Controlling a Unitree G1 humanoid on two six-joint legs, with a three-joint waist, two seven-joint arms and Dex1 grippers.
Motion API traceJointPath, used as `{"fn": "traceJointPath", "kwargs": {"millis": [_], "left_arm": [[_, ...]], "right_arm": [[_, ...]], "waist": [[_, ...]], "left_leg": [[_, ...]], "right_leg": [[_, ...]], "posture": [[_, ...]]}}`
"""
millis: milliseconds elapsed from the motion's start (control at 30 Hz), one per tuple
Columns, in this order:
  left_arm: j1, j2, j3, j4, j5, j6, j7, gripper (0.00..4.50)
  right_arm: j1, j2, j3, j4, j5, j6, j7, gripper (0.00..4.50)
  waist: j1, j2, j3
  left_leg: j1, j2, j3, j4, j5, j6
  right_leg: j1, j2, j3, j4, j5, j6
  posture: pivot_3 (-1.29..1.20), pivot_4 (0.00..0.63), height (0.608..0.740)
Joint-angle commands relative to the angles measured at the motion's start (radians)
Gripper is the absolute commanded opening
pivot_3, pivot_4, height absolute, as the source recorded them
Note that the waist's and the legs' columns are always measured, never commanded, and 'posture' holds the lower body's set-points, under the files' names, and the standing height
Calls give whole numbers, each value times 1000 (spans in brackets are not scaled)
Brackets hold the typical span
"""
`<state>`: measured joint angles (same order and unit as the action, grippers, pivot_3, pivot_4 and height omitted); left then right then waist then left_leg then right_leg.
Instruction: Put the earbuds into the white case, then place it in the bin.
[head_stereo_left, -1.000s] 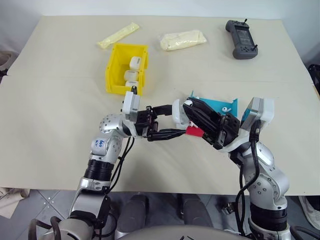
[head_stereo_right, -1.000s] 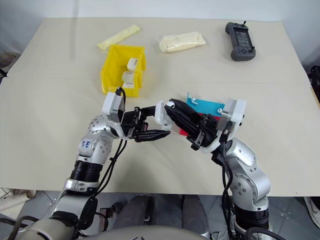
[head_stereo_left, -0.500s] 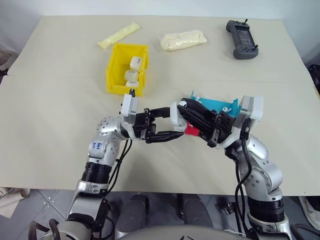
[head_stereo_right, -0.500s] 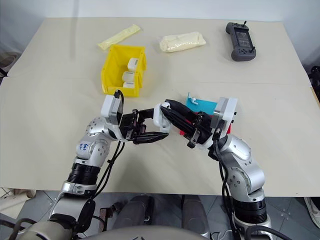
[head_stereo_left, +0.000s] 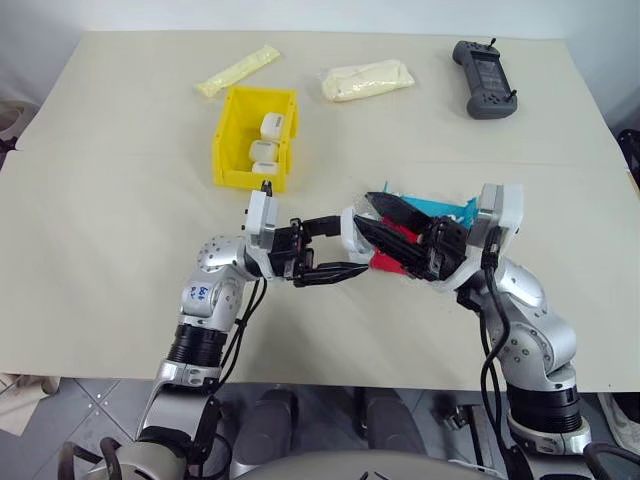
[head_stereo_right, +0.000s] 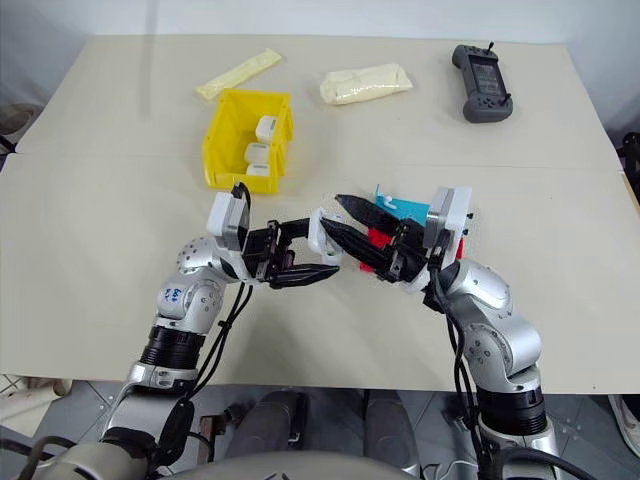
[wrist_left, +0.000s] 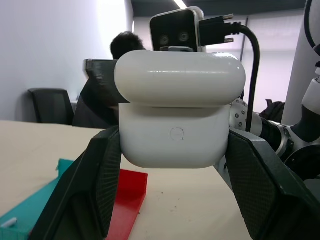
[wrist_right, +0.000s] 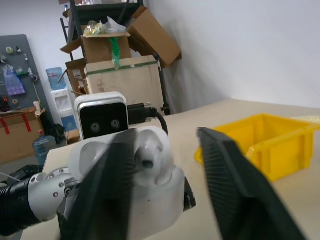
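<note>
Left wrist view: left claw (wrist_left: 175, 165) clamped on the white case (wrist_left: 177, 112), held above the surface (head_stereo_left: 120, 200). Right claw (head_stereo_left: 385, 228) apart beside it. Earbud seated; closing and binning into the bin (head_stereo_left: 228, 140) remain.

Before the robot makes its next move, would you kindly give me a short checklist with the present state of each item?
1. Left pincer shut on the white case: ok, both fingers clamp its sides.
2. Right pincer open at the case: ok, fingers spread apart.
3. Case lid open: ok, the right wrist view shows it raised.
4. Earbud in the case: cannot tell if fully seated.
5. Second earbud loaded: not ok, one still lies on the blue tray.
6. Bin reachable: ok, open-topped on the table, though white cases already lie inside.
</note>
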<state>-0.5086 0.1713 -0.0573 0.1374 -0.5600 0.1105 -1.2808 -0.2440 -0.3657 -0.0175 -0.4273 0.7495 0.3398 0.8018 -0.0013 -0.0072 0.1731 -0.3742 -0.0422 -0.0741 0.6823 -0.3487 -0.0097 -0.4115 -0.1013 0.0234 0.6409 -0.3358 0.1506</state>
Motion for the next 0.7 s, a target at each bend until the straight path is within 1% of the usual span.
{"fn": "traceJointPath", "kwargs": {"millis": [33, 133, 167, 233, 433, 533, 600, 700], "left_arm": [[-36, -25, 9, -10, -17, -40, 0, 2772], [-38, -29, 7, 1, -15, -53, -1, 2772], [-38, -31, 8, 4, -15, -58, -1, 2772], [-38, -34, 8, 9, -13, -67, -1, 2772], [-8, -19, 9, 8, -5, -77, 7, 2772], [9, 2, 9, 5, 2, -79, 5, 2772], [21, 22, 9, 0, 8, -84, -4, 2772], [32, 33, 10, -4, 10, -86, 7, 2772]], "right_arm": [[-15, -31, -1, -12, 15, 22, 29, 3424], [-23, -43, -12, -12, 24, 25, 36, 4405], [-24, -46, -17, -12, 26, 25, 38, 4461], [-27, -57, -39, -15, 42, 29, 39, 4461], [34, -167, -182, -31, 64, 4, 81, 4461], [97, -236, -263, -23, 50, -9, 117, 4461], [169, -284, -334, 3, 25, -35, 156, 4461], [235, -311, -396, 47, 3, -77, 189, 4461]], "waist": [[0, 0, 0], [0, 0, 0], [0, 0, 0], [0, 0, 0], [5, 0, 0], [4, 0, 0], [5, 0, 0], [10, 0, 0]], "left_leg": [[0, 0, 0, 0, 0, 0], [0, 0, 0, 0, 0, 0], [0, 0, 0, 0, 0, 0], [0, 0, 0, 0, 0, 0], [0, -1, 0, 0, 0, 0], [0, 0, 0, 0, 0, 0], [0, 0, 0, 0, 0, 0], [0, 0, 1, 0, 0, 0]], "right_leg": [[0, 0, 0, 0, 0, 0], [0, 0, 0, -2, 0, 0], [0, 0, 0, -2, 0, 0], [0, 0, 0, -2, 0, 0], [1, -1, 0, -3, 0, 0], [1, 0, 0, -3, 0, 0], [1, 0, 0, -3, 0, 0], [2, 0, 0, -3, 0, 0]], "posture": [[0, 150, 740], [0, 150, 740], [0, 150, 740], [0, 150, 740], [0, 150, 740], [0, 150, 740], [0, 150, 740], [0, 150, 740]]}}
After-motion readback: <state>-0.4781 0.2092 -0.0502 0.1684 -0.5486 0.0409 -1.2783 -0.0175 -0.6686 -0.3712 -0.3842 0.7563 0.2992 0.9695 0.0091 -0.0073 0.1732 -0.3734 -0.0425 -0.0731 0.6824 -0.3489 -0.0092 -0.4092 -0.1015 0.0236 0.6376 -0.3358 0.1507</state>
